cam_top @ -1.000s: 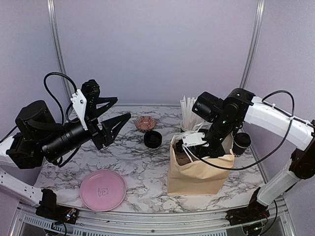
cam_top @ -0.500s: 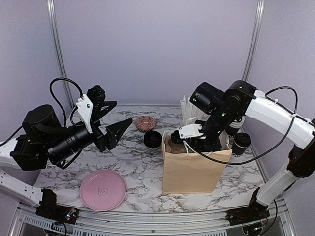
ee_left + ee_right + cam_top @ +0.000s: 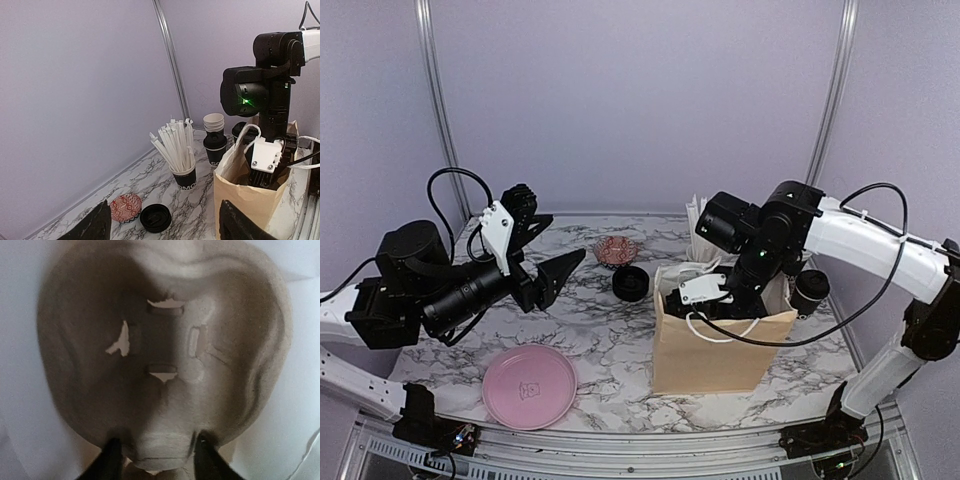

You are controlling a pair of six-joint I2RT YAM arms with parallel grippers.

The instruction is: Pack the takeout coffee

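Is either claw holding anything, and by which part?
Left claw: open, empty. Right claw straddles the pulp carrier's near edge in the bag; grip cannot be told.

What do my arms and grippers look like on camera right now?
The left arm and right arm share white link shells and bulky black joint housings, each trailed by a looping black cable. The left gripper and right gripper are black with a white side plate. A green light glows on the right wrist.
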